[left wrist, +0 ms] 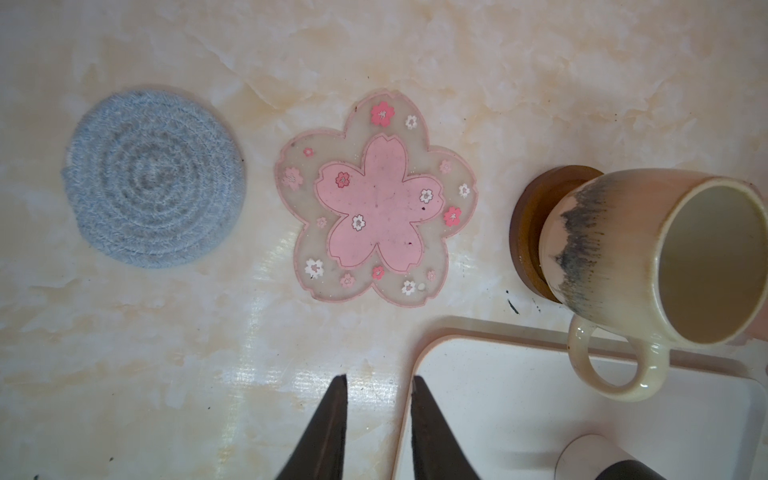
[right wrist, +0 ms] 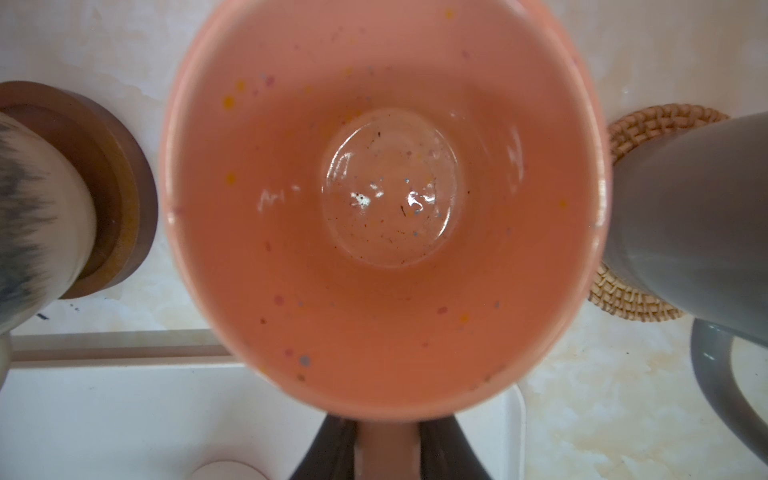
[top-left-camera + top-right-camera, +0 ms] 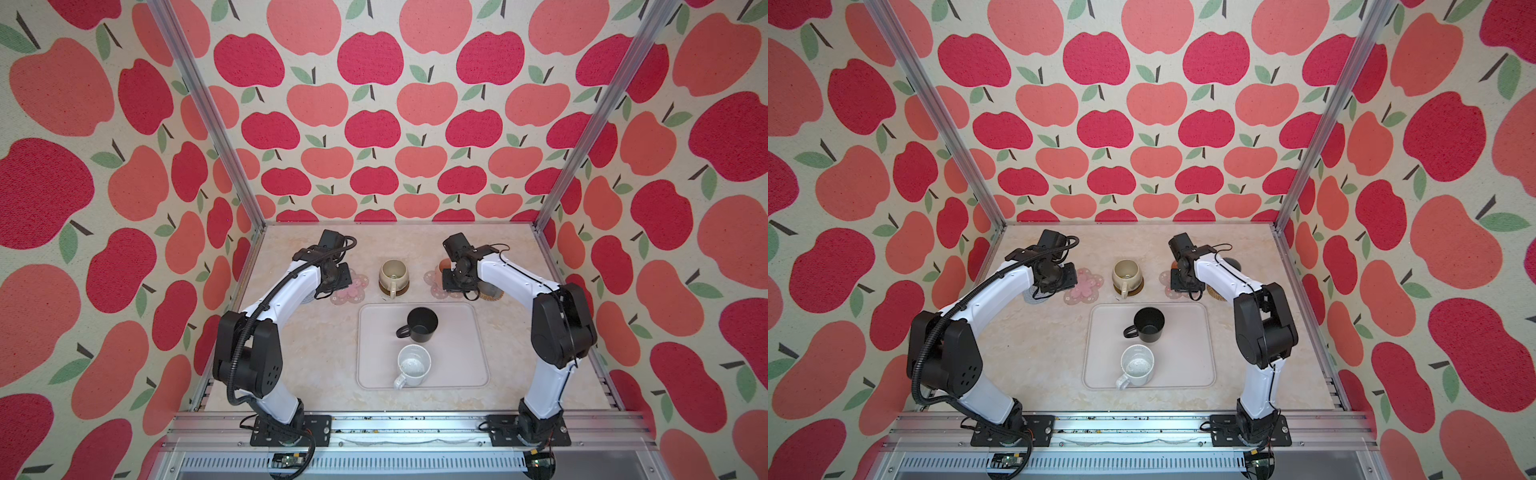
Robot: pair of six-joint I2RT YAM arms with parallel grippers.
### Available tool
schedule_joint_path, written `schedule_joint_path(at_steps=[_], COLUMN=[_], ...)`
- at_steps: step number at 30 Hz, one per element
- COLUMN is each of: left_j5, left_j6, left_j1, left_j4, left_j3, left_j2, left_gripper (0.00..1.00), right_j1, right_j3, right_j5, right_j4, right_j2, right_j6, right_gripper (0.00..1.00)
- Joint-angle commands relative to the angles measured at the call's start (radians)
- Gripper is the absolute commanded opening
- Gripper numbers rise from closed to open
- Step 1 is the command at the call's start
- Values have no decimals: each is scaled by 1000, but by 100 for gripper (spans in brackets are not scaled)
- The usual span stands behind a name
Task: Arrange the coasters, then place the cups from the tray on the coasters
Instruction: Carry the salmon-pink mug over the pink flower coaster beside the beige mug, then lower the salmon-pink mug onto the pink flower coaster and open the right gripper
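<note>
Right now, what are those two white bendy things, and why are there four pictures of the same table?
They are two robot arms, left arm and right arm, each ending in a two-fingered pincher. Two pictures look down from high up; the other two come from little cameras on the wrists. On the table, a tray holds a black mug and a white mug. A cream mug stands on a brown wooden coaster, a grey mug on a rattan coaster. A grey round coaster and a pink flower coaster are bare. The left gripper is open and empty. The right gripper is letting go of the peach mug's handle.
</note>
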Motion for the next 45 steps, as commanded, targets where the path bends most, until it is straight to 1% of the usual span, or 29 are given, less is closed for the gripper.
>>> schedule_joint_path(at_steps=[1, 3, 5, 17, 23, 34, 36, 39, 45], left_j5=[4, 6, 9, 13, 16, 15, 15, 17, 22], left_j6=[6, 6, 5, -1, -4, -11, -12, -12, -12], left_j1=[7, 6, 7, 5, 4, 0, 1, 1, -3], left_j4=[-8, -8, -8, -9, -11, -9, -9, -9, -17], left_j3=[6, 6, 6, 8, 5, -8, -9, -7, -7], left_j2=[-26, -25, -25, -30, -35, -46, -48, -48, -49], left_gripper=[29, 29, 29, 29, 29, 29, 29, 29, 29], right_j1=[-4, -3, -3, -3, -3, -3, -3, -3, -3], right_j3=[29, 27, 25, 1, -21, -44, -47, -50, -44], right_j5=[10, 16, 18, 17, 41, 65, 55, 42, 29], right_j4=[-12, -18, -20, -19, -23, -45, -41, -33, -30], right_j2=[-14, -19, -23, -40, -56, -68, -72, -77, -95], right_j6=[13, 11, 11, 11, 1, -19, -20, -11, -6], right_gripper=[28, 33, 33, 32, 30, 29, 29, 29, 33])
